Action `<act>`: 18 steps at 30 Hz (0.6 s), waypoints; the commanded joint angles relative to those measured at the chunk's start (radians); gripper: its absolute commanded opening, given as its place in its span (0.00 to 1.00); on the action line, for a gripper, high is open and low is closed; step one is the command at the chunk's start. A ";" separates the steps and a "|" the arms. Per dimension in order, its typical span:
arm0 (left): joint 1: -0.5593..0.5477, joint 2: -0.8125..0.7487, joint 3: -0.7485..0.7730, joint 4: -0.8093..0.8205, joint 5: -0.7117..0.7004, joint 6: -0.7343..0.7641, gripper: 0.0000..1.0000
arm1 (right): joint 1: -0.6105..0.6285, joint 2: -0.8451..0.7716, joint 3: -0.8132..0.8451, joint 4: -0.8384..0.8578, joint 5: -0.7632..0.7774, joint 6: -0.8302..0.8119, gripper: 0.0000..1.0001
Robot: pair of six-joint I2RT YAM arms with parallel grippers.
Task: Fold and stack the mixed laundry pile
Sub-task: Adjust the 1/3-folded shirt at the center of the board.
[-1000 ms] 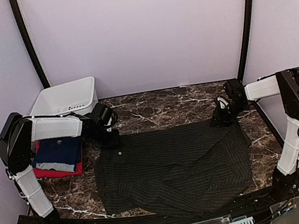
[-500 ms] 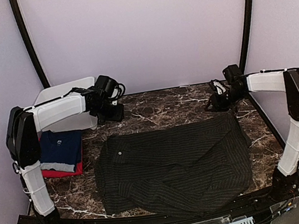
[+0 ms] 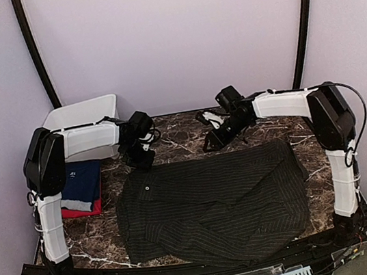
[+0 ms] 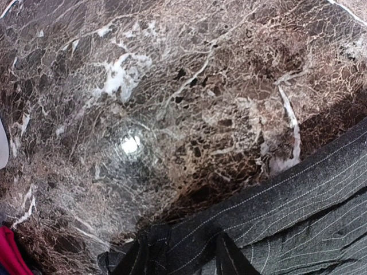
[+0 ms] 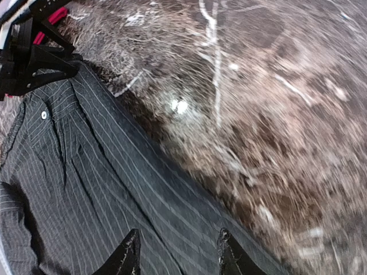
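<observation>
Charcoal pinstriped shirt (image 3: 210, 202) spread flat, near hem rumpled — left hand (image 3: 142, 159), right hand (image 3: 212, 141) both agape, empty.

Pinstriped shirt (image 4: 298, 195) on marble table (image 4: 172, 86)

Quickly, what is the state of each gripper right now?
Left gripper: jaws open, holding nothing.
Right gripper: jaws open, holding nothing.

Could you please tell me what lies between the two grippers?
Only bare marble table, just beyond the striped shirt's far edge; the top view shows it.
</observation>
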 commanded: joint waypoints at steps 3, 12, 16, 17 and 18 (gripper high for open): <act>0.009 -0.008 0.014 -0.059 0.001 -0.017 0.39 | 0.069 0.147 0.180 -0.076 0.052 -0.134 0.44; 0.025 0.000 0.019 -0.074 -0.016 -0.017 0.40 | 0.101 0.229 0.239 -0.095 0.071 -0.208 0.46; 0.038 0.000 0.015 -0.078 -0.018 -0.020 0.40 | 0.107 0.251 0.240 -0.108 0.039 -0.234 0.37; 0.040 0.000 0.013 -0.078 -0.020 -0.020 0.40 | 0.109 0.253 0.236 -0.113 0.039 -0.240 0.33; 0.044 0.001 0.011 -0.079 -0.021 -0.019 0.39 | 0.113 0.253 0.233 -0.115 0.040 -0.246 0.29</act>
